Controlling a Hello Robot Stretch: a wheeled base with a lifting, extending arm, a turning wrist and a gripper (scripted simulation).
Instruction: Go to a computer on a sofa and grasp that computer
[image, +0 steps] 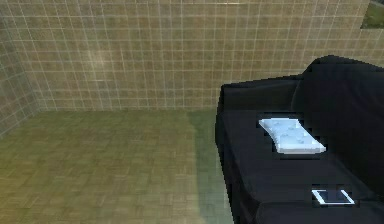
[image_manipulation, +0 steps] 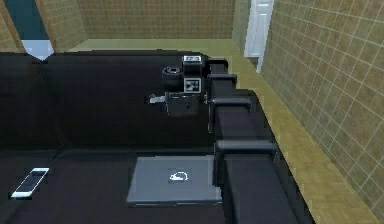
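Observation:
A closed grey computer (image_manipulation: 173, 182) lies flat on the seat of a black sofa (image_manipulation: 80, 110) in the arm side view, near the bottom edge. The dark arm (image_manipulation: 240, 140) rises just right of the computer, with two white marked squares (image_manipulation: 191, 74) at its far end. The gripper (image_manipulation: 158, 99) sits left of the squares, farther up the picture than the computer, against the black sofa back. I cannot tell whether it holds anything. In the forward view the sofa (image: 260, 170) fills the right side.
A white phone (image_manipulation: 30, 182) (image: 332, 196) lies on the seat. A pale blue-white folded thing (image: 292, 135) rests farther along the sofa. Tiled walls surround open tiled floor (image: 100, 170) at the forward view's left. A white door (image_manipulation: 260, 30) stands beyond the sofa.

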